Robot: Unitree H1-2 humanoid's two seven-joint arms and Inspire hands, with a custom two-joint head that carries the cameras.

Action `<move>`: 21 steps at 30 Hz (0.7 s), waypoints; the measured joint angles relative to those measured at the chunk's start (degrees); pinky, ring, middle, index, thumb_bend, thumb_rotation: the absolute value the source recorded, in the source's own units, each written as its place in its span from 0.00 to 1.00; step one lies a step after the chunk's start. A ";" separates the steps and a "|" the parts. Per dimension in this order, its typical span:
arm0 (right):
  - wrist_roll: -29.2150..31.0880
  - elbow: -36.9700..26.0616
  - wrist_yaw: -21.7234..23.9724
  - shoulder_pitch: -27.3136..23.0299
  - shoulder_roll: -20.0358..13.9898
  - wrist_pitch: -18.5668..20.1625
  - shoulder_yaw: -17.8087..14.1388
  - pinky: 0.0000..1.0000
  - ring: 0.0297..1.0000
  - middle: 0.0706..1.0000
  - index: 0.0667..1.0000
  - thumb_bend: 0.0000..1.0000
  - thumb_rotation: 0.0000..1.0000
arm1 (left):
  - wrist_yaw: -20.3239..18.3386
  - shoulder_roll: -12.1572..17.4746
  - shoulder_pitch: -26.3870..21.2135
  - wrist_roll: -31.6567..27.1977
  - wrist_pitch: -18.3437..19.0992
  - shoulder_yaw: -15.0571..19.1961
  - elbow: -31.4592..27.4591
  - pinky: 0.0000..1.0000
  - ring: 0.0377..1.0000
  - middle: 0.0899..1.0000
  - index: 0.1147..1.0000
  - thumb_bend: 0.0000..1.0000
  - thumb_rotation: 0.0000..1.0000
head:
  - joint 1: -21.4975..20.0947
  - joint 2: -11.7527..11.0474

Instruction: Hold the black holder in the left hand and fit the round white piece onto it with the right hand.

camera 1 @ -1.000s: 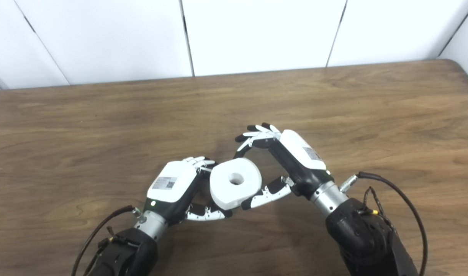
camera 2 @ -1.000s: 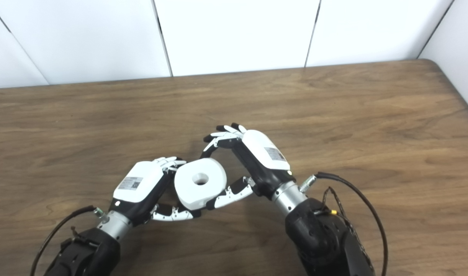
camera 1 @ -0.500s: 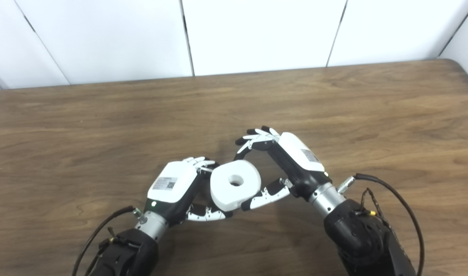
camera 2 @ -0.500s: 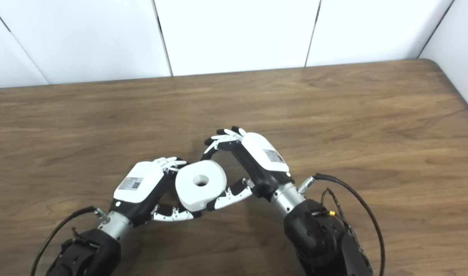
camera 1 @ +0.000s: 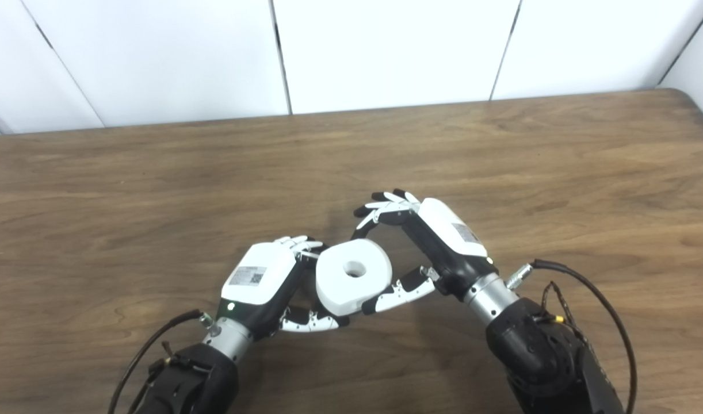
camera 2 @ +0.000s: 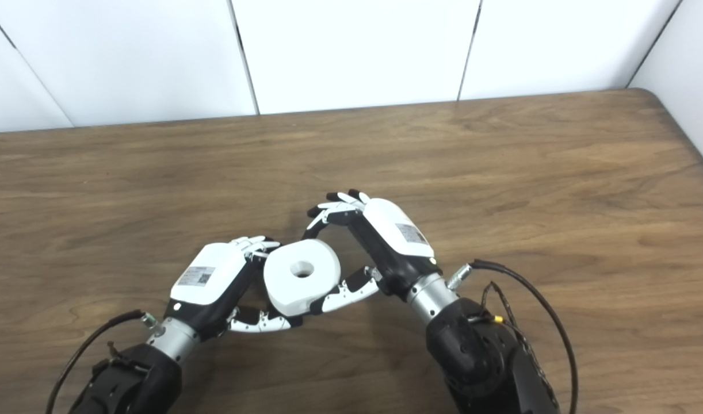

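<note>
- My left robot hand (camera 1: 263, 280) sits low over the wooden table (camera 1: 156, 190), its fingers curled in under and beside the round white piece (camera 1: 353, 276). The task has this hand holding the black holder, and I judge the holder is there beneath the white piece, but I cannot see it; it is hidden by the piece and my palm. So I cannot tell whether this hand is closed on the holder or only cupped.
- My right robot hand (camera 1: 426, 241) comes in from the other side. Its thumb (camera 1: 394, 292) lies along the near-right rim of the white piece, touching it, while its other fingers (camera 1: 380, 208) arch over the far side. Whether they touch the far rim I cannot tell. I read this as a loose bracket around the piece, not a firm clamp.
- I judge the hands meet at the middle like this so that the left one steadies from below while the right one guides and presses from the rim, leaving the centre hole free.
- The white piece lies between my two hands, near the front middle of the table, lifted a little off it on my fingers as far as I can judge.
- It is a thick disc with a round hole in its broad face. That face points up and slightly toward me. It has no long axis across; its axis runs through the hole, near upright, leaning a touch.
</note>
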 measured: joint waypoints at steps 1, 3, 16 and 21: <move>-0.07 0.00 0.17 -0.09 0.00 0.12 -0.03 1.00 0.92 0.78 0.45 0.53 0.14 | 0.00 0.00 0.00 0.00 0.00 0.00 0.00 0.87 0.87 0.79 0.43 0.51 0.06 | -0.01 0.00; -0.43 -0.01 0.55 -0.40 -0.06 0.38 0.00 1.00 0.92 0.79 0.45 0.53 0.15 | 0.00 -0.01 0.00 0.00 0.00 0.00 0.00 0.87 0.87 0.79 0.43 0.51 0.06 | -0.01 0.00; -2.58 0.00 4.21 -1.33 -1.73 2.42 0.38 1.00 0.93 0.81 0.57 1.00 0.33 | 0.00 -0.11 -0.07 0.00 0.03 -0.06 0.04 0.88 0.87 0.79 0.43 0.51 0.06 | 0.17 -0.18; -2.95 0.17 5.81 -1.29 -2.15 2.75 0.46 1.00 0.96 0.83 0.64 1.00 0.36 | 0.01 -0.12 -0.10 0.01 0.03 -0.08 0.07 0.88 0.87 0.79 0.43 0.51 0.06 | 0.17 -0.26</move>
